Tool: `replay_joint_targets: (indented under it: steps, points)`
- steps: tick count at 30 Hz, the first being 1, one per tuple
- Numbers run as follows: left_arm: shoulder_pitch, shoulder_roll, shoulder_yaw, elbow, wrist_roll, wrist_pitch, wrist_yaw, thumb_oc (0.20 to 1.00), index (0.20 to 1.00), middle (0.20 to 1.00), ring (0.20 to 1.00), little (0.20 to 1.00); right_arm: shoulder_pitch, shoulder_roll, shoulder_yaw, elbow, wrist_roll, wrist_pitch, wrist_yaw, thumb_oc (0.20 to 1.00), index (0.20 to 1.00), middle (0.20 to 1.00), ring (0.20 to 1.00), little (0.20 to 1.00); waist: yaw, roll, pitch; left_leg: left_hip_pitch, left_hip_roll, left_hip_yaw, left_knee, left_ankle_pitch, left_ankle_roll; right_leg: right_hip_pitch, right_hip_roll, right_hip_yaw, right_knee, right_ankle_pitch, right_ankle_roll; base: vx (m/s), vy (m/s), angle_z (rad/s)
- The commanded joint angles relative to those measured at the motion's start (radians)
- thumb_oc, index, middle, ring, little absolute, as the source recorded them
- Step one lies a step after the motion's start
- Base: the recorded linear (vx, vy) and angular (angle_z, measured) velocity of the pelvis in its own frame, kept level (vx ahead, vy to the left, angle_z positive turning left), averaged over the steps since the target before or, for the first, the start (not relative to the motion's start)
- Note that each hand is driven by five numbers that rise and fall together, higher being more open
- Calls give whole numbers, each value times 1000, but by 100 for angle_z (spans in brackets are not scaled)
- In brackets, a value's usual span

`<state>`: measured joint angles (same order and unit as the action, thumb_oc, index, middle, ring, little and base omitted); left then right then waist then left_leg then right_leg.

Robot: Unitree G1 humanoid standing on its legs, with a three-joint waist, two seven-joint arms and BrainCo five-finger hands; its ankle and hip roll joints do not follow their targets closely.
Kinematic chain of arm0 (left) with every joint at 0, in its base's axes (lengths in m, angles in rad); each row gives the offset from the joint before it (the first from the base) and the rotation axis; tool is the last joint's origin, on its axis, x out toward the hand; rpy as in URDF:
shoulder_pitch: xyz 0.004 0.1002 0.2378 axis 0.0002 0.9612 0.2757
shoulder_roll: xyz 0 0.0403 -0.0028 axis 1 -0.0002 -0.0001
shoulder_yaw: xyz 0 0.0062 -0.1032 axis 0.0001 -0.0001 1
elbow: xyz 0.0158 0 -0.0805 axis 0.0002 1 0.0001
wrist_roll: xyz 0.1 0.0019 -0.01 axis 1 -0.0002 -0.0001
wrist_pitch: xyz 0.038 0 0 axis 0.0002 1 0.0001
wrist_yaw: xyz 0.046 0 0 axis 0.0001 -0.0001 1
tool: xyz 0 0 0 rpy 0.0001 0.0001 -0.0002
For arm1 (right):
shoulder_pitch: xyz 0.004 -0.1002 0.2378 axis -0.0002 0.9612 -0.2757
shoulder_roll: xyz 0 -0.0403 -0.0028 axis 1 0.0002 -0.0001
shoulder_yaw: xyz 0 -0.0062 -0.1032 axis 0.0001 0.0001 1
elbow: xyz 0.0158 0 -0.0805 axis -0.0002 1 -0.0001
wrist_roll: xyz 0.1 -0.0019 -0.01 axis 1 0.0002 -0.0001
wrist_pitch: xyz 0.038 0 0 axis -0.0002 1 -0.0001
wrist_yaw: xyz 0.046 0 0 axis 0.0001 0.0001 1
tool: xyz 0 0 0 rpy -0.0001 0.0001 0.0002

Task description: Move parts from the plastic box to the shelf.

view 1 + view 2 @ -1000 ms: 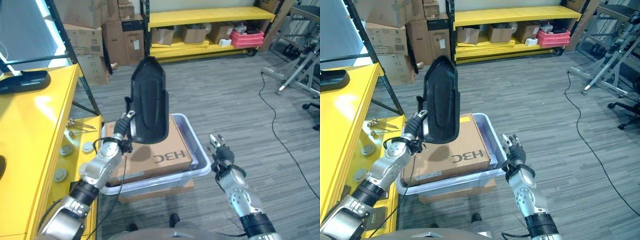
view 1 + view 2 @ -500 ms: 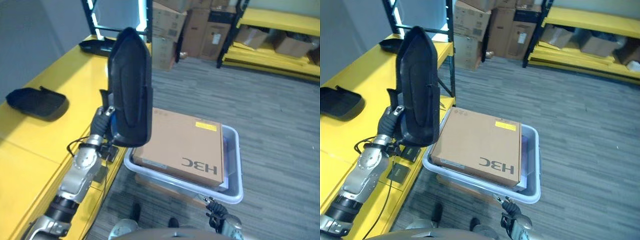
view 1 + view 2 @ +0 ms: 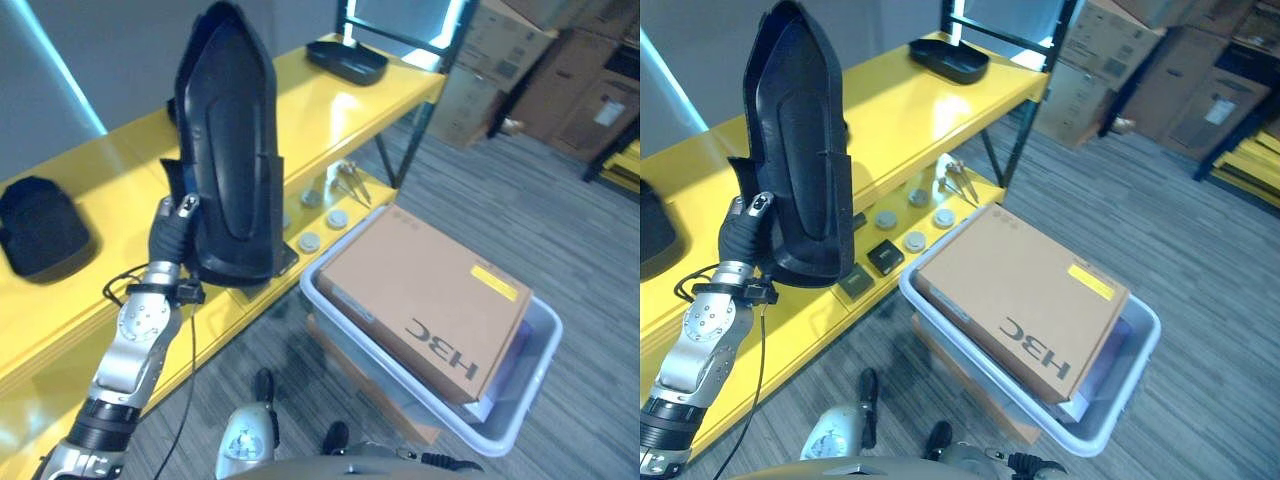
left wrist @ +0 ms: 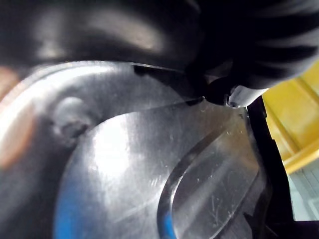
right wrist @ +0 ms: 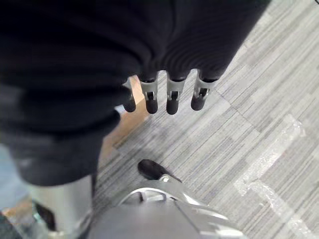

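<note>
Change since earlier: the whole head view has swung toward the yellow shelf [image 3: 330, 110], so the camera has moved; the left hand still grips the same part, and the right hand, seen low beside the box half a second ago, has dropped to the bottom edge of the head views.
Left hand: the left hand [image 3: 172, 228] is clenched on the lower edge of a long black moulded plastic part [image 3: 230, 150], holding it upright with its pointed end up.
Part in hand: it stands in front of the shelf's top board, its lower end just above the shelf's lower level; the left wrist view shows its glossy dark surface [image 4: 149, 164] pressed close against the hand.
Right hand: the right hand [image 5: 164, 94] hangs over the floor in its own wrist view, fingers [image 5: 174, 102] relaxed and pointing down, grasping nothing.
Plastic box: the pale translucent plastic box [image 3: 520, 400] sits on a cardboard carton to the right of the left hand, with a brown cardboard box [image 3: 425, 290] lying tilted in it.
Shelf surface: beyond the held part lies a black tray-like part [image 3: 347, 60]; left of the hand lies another black part [image 3: 40, 225]; the lower level carries round grey discs [image 3: 310, 240] and small metal pieces [image 3: 345, 180].
Room: grey plank-pattern floor [image 3: 560, 220] and stacked cardboard cartons [image 3: 560, 70] well beyond the plastic box.
</note>
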<state>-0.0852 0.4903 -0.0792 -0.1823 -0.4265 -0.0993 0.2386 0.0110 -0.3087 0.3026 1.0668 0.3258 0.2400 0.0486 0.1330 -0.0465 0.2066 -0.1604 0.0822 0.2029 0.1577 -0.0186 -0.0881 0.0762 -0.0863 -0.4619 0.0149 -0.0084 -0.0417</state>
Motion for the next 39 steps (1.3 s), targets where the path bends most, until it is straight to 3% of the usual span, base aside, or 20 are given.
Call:
replay_joint_targets:
  steps: [1, 2, 4, 8, 12, 14, 16, 17, 18, 19, 20, 22, 26, 28, 33, 39]
  points:
    - [-11, 3, 121, -61, 36, -45, 54, 200, 200, 200, 200, 200, 22, 0, 3, -9, -45, 7, 15, 1000, 1000, 1000, 1000, 1000, -13, 19, -47, 0, -7, 22, -23, 51, 19, 9, 46, 108, -41, -2, 124, -13, 166, 138]
    - [3, 7, 138, -53, 29, -42, 47, 200, 200, 200, 200, 200, 20, 3, 2, 18, -62, 2, 5, 1000, 1000, 1000, 1000, 1000, -8, 26, -57, 50, -12, 63, -56, 37, 26, 16, 39, 70, -45, -3, 128, 21, 204, 161]
    - [22, 14, 147, -43, 19, -35, 43, 200, 200, 200, 200, 200, 18, 1, -5, 40, -79, 22, -3, 1000, 1000, 1000, 1000, 1000, -1, 42, -76, 114, -33, 92, -159, 58, 29, 27, 30, 30, -44, -1, 142, 91, 308, 145]
    - [49, 27, 157, -44, 20, -27, 41, 200, 200, 200, 200, 200, -1, 2, -4, 57, -124, 41, 15, 1000, 1000, 1000, 1000, 1000, 27, 48, -85, 146, -73, 35, -203, 55, 44, 24, 20, 37, -23, -4, 153, 92, 201, 130]
    - [93, 39, 185, -53, 9, -20, 1, 200, 200, 200, 200, 200, -23, 10, 3, 75, -159, 40, 19, 1000, 1000, 1000, 1000, 1000, 70, 56, -87, 164, -111, -11, -218, 59, 80, 2, -23, 23, 38, 1, 170, 90, 256, 44]
    - [87, 60, 180, -41, -1, -28, -14, 200, 200, 200, 200, 200, -39, 26, 13, 72, -102, 19, 0, 1000, 1000, 1000, 1000, 1000, 86, 59, -82, 168, -132, -38, -199, 22, 108, -13, -74, 51, 140, -42, 196, 118, 283, 13]
    - [71, 65, 160, -28, 1, -40, -14, 200, 200, 200, 200, 200, -40, 31, 7, 69, -82, 15, -11, 1000, 1000, 1000, 1000, 1000, 76, 62, -72, 166, -145, -44, -189, 11, 131, -46, -104, 84, 232, -20, 202, -7, 169, 2]
    - [69, 65, 159, -27, 1, -41, -14, 200, 200, 200, 200, 200, -41, 31, 6, 68, -81, 14, -11, 1000, 1000, 1000, 1000, 1000, 77, 66, -70, 151, -141, -29, -182, 28, 137, -56, -105, 69, 231, -3, 191, -31, 168, 14]
    - [58, 66, 144, -24, 3, -42, -15, 200, 200, 200, 200, 200, -37, 31, 0, 63, -71, 15, -15, 1000, 1000, 1000, 1000, 1000, 62, 68, -62, 151, -152, -42, -178, 21, 152, -83, -108, 106, 289, 13, 193, -15, 138, 19]
    - [45, 65, 125, -19, 6, -44, -14, 200, 200, 200, 200, 200, -32, 33, -11, 65, -62, 15, -18, 1000, 1000, 1000, 1000, 1000, 36, 69, -52, 157, -165, -71, -179, 18, 165, -115, -83, 169, 340, 24, 193, 130, 170, 40]
    - [4, 64, 74, -8, -1, -38, 0, 200, 200, 200, 200, 200, -20, 30, -30, 67, -60, 14, -17, 1000, 1000, 1000, 1000, 1000, -30, 70, -28, 175, -191, -148, -191, 20, 178, -190, 12, 294, 398, 35, 191, 105, 91, 106]
    - [-25, 54, 42, 1, 1, -32, 13, 200, 200, 200, 200, 200, -14, 26, -36, 80, -64, -2, -10, 1000, 1000, 1000, 1000, 1000, -58, 65, -22, 179, -202, -179, -196, 22, 177, -224, 49, 333, 367, 56, 193, 76, 0, 166]
    - [-56, 18, -15, 1, 32, -18, 31, 200, 200, 200, 200, 200, 2, 19, -47, 110, -71, -21, -2, 1000, 1000, 1000, 1000, 1000, -110, 35, -17, 211, -236, -249, -201, 14, 166, -255, 118, 408, 188, 131, 197, 121, -77, 80]
    - [-54, 9, -21, -5, 42, -8, 42, 200, 200, 200, 200, 200, 4, 23, -54, 121, -91, -21, -6, 1000, 1000, 1000, 1000, 1000, -115, 29, -21, 221, -234, -254, -205, 8, 167, -282, 119, 408, 194, 163, 202, 108, -61, 80]
    - [-48, 3, -30, -13, 40, 5, 47, 200, 200, 200, 200, 200, 9, 6, -56, 129, -88, -25, -9, 1000, 1000, 1000, 1000, 1000, -109, 13, -47, 220, -228, -261, -212, 17, 162, -214, 140, 414, 98, 121, 172, 96, -103, 38]
    - [-22, 6, -13, -6, 41, 24, 54, 200, 200, 200, 200, 200, 15, -4, -57, 105, -118, 6, 13, 1000, 1000, 1000, 1000, 1000, -107, -8, -74, 210, -203, -195, -157, -19, 155, -130, 150, 432, 13, 91, 153, 119, -116, -3]
